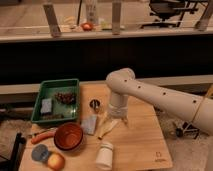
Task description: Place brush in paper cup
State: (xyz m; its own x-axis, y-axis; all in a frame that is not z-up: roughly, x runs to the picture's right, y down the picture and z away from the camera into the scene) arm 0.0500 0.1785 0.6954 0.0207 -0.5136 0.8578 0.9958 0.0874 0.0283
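The brush (107, 128) is a pale, cream-coloured object lying slantwise on the wooden table (145, 142), just right of a grey sponge. My gripper (114, 119) hangs from the white arm (150, 95) and sits right over the brush's upper end, well above it. The paper cup (104, 155) is small and white and stands near the table's front edge, below the brush and apart from it.
A green tray (41, 95) with small items stands at the left. A small dark metal cup (95, 104), a grey sponge (90, 124), a red-brown bowl (68, 136), an orange tool (41, 137), a blue-grey tin (39, 152) and a yellow-orange fruit (55, 161) crowd the left half.
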